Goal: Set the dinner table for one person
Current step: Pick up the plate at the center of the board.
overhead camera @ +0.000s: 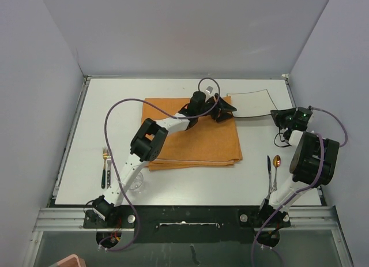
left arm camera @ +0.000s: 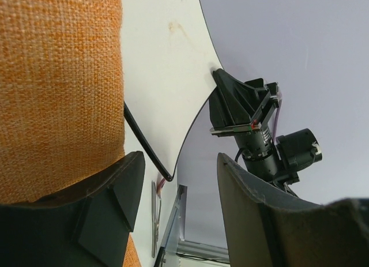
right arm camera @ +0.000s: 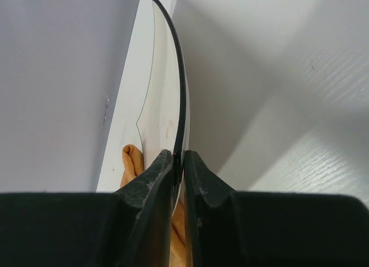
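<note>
Dinner table [overhead camera: 190, 186]: off-white top with metal edging, filling the floor of the walled cell; both arm bases are bolted at its near edge.
Orange cloth [overhead camera: 193, 137]: folded flat on the middle of the table, its edges roughly square to the table's.
Plate [overhead camera: 253, 101]: white, square, with a thin dark rim; at the far right of the table, just beside the cloth's far right corner. From above I cannot tell whether it lies flat or is lifted.
Right gripper [right arm camera: 178, 157]: fingers pressed together on the plate's right edge, with the dark rim pinched between the pads. Its wrist camera sees the plate at a steep slant, its white face showing beside the curved dark rim.
Left gripper [left arm camera: 180, 157]: arm stretched across the cloth to its far right corner. Fingers are part open and hold nothing. One corner of the plate shows in the gap between them; I cannot tell if they touch it.
Fork [overhead camera: 105, 158]: near the left edge of the table, well apart from the cloth, with a second dark-handled piece close beside it.
Knife [overhead camera: 268, 172] and spoon [overhead camera: 277, 165]: side by side, near right of the cloth, handles toward the arm bases.
</note>
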You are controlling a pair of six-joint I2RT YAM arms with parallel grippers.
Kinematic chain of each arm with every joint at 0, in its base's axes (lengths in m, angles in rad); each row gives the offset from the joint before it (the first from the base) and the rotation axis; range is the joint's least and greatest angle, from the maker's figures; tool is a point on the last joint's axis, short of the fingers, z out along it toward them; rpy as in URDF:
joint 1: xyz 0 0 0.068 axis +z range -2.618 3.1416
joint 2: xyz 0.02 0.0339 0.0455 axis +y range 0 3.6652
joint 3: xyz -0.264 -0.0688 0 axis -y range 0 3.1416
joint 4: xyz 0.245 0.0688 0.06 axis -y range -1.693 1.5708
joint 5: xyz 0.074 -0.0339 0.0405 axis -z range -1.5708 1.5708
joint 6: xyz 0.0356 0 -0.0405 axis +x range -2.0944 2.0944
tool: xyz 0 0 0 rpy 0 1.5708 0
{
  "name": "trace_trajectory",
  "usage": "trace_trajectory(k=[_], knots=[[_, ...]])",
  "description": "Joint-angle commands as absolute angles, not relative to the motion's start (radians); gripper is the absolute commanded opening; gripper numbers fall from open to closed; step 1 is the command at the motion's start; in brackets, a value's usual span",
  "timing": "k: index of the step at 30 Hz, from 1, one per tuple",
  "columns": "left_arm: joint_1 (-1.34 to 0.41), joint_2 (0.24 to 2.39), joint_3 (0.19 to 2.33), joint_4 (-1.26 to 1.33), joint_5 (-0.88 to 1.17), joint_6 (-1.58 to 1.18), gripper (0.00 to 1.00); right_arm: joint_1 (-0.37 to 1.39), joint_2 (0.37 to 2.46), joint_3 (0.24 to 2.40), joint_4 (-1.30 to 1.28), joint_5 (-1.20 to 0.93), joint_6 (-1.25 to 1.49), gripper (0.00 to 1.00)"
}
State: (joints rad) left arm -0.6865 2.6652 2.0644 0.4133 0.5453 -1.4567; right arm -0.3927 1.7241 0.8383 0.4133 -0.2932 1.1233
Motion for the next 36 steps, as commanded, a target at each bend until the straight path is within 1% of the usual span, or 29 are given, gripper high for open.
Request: trace_trajectory(k=[1, 9, 11, 12, 14, 15, 16, 21, 27, 33, 36], knots=[[-0.703, 2.709, 2.135, 0.424, 0.515, -1.457, 0.51, -0.39, 1.647, 0.848, 0.561, -0.367, 1.149, 0.0], [-0.724, 2.758, 2.156, 0.448, 0.501, -1.493, 0.5, -0.39, 1.649, 0.843, 0.567, -0.386, 1.15, 0.0], [-0.728, 2.769, 2.168, 0.444, 0.498, -1.498, 0.48, -0.389, 1.643, 0.834, 0.566, -0.387, 1.149, 0.0], [-0.731, 2.777, 2.178, 0.443, 0.498, -1.501, 0.41, -0.388, 1.642, 0.831, 0.567, -0.389, 1.15, 0.0], [-0.736, 2.789, 2.2, 0.42, 0.5, -1.503, 0.23, -0.388, 1.634, 0.824, 0.568, -0.393, 1.15, 0.0], [-0.738, 2.793, 2.214, 0.404, 0.501, -1.5, 0.1, -0.389, 1.629, 0.822, 0.568, -0.395, 1.15, 0.0], [-0.738, 2.798, 2.228, 0.389, 0.506, -1.494, 0.0, -0.39, 1.626, 0.819, 0.568, -0.397, 1.151, 0.0], [-0.735, 2.795, 2.299, 0.279, 0.521, -1.427, 0.0, -0.39, 1.6, 0.807, 0.569, -0.413, 1.154, 0.0], [-0.723, 2.77, 2.482, -0.009, 0.546, -1.219, 0.0, -0.395, 1.553, 0.792, 0.562, -0.421, 1.154, 0.0], [-0.7, 2.712, 2.523, -0.142, 0.554, -1.105, 0.0, -0.386, 1.53, 0.779, 0.584, -0.419, 1.162, 0.0], [-0.695, 2.671, 2.541, -0.234, 0.549, -1.004, 0.0, -0.363, 1.523, 0.789, 0.592, -0.427, 1.162, 0.0]])
